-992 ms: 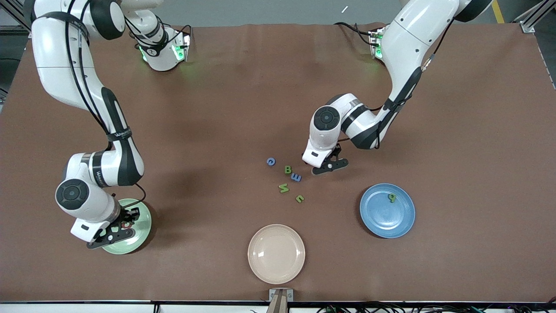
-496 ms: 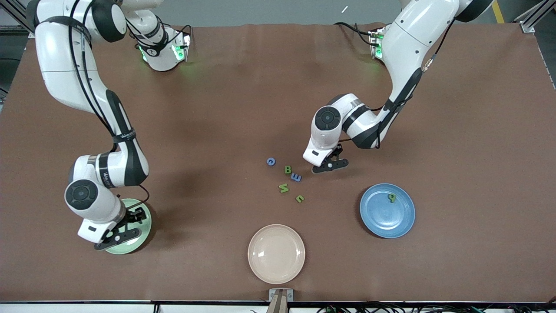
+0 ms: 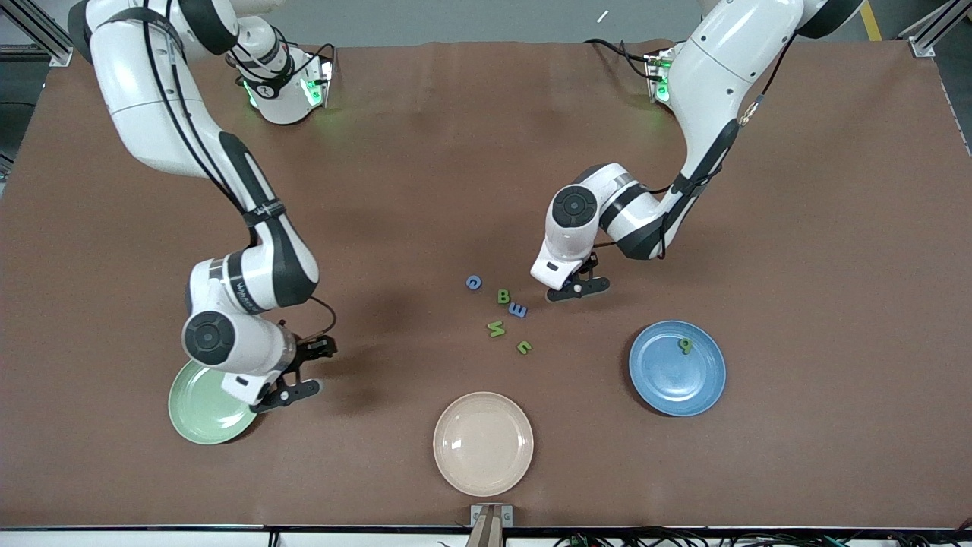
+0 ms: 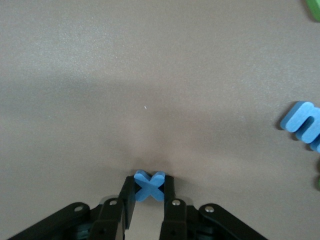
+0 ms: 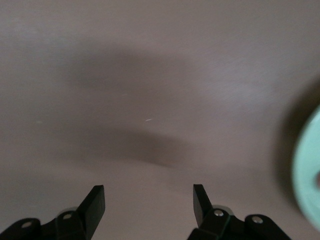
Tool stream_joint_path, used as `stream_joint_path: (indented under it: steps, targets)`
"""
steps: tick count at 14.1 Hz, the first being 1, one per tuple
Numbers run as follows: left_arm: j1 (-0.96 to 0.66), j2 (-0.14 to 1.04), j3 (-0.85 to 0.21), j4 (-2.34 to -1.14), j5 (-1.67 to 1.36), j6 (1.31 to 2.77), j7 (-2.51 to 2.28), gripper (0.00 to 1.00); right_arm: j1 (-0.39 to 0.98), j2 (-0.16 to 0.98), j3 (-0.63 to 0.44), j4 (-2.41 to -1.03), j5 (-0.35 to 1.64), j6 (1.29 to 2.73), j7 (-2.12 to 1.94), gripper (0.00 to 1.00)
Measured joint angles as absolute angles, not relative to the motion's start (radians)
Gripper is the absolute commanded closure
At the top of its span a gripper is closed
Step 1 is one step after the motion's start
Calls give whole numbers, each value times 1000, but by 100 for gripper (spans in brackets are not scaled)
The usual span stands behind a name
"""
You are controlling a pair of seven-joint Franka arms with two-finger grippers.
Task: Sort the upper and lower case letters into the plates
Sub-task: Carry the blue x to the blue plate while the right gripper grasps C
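Brown surface (image 3: 425, 152), sorting partway. Green plate (image 3: 194, 406): right gripper (image 3: 292, 372) hangs by its rim, fingers spread, nothing held. Loose letters (image 3: 503, 313) mid-surface. Left gripper (image 3: 577, 285) pinches blue x (image 4: 149, 186), prob. lowercase, w/ blue plate (image 3: 668, 380) nearby.

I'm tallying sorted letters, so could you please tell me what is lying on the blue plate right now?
One small green letter lies on the blue plate, near the rim farthest from the front camera. The rest of the plate is bare, and nothing covers it.
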State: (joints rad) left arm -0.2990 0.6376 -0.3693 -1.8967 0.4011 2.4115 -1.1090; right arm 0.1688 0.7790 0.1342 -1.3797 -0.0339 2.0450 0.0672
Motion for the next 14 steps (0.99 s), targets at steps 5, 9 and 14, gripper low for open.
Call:
stream_joint_path:
  steps: [5,9,14]
  targets:
    - [-240,624,-366,-1826,401,2405,-1108,100,316,777,200,-1380,-27,2029,660,20]
    - [-110,608,-362,-1745,402,2359,-990,100,460,778,201,-1390,-27,2062,1059,20]
    - [52,612,-357,-1703,403,2337,-739,94,535,789,198,-1458,-27,2197,1251,17]
